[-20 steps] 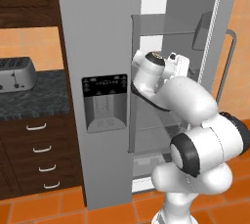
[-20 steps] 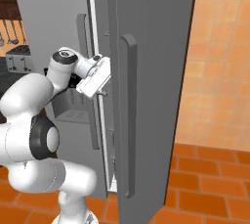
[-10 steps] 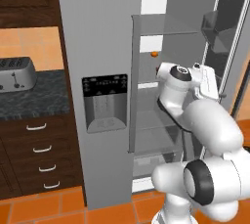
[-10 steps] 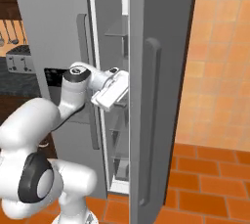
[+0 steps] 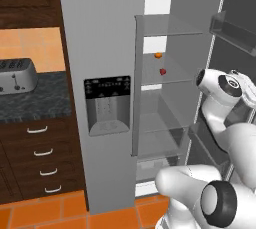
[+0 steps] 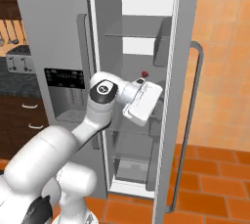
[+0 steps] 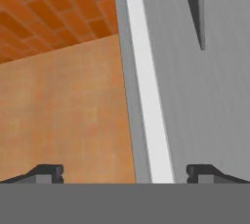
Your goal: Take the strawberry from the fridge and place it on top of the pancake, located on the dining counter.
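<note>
standing open in a simulated kitchen, the fridge (image 5: 105, 98) is showing its right-hand compartment while the white arm is working at the door. reading the left base view from left to right: a toaster (image 5: 17, 75) is sitting on the dark wall counter (image 5: 30, 100) at nine o'clock, the black water dispenser (image 5: 107, 105) is sitting at centre, and on a glass shelf (image 5: 165, 80) towards one o'clock the strawberry (image 5: 162, 71) is lying just below and right of a small orange fruit (image 5: 158, 55), the two apart. at three o'clock the arm's wrist is pressing close to the inner face of the fridge door (image 5: 235, 28).

in the right base view the strawberry (image 6: 144, 74) is peeking out just above the hand, near twelve o'clock of it. in the hand view the gripper (image 7: 125, 171) is standing spread wide with nothing between its tips, looking along the door's edge (image 7: 146, 96) towards orange tiles.

the step in hand appears to be finishing the door opening; the fruit is not yet reached. the next move is likely calling for turning the hand away from the door and into the compartment, lining the spread tips on either side of the tiny berry without nudging the orange fruit beside it.

against the frame a second ago, the door is standing wider, the strawberry is now exposed too, and the hand is sitting further right.
</note>
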{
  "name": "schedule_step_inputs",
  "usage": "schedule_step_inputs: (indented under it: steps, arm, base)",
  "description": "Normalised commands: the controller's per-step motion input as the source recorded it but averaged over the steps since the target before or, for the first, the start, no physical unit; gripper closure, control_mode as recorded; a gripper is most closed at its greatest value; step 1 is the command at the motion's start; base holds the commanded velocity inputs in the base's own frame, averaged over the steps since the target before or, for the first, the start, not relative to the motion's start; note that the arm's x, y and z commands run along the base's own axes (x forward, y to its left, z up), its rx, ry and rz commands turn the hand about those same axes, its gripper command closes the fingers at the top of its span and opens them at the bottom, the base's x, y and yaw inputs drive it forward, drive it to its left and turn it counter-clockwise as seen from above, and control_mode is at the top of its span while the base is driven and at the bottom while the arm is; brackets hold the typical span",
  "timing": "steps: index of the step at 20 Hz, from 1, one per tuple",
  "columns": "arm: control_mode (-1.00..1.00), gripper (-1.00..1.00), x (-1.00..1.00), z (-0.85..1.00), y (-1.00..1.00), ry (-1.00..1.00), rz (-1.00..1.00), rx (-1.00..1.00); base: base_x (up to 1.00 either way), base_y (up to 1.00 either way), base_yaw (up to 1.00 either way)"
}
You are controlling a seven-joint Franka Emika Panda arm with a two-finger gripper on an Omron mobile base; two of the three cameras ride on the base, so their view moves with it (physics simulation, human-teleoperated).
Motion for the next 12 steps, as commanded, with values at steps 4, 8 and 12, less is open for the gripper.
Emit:
schedule_step_inputs:
  steps: [4,8,12]
  arm:
    - [-1.00,-1.00,0.00,0.00,-0.40,0.00,0.00,0.02]
    - [-1.00,-1.00,0.00,0.00,0.38,-0.01,0.00,0.00]
    - [-1.00,-1.00,0.08,0.03,0.93,-0.06,0.00,0.00]
  base:
    - [0.00,0.00,0.00]
    - [0.00,0.00,0.00]
    - [0.00,0.00,0.00]
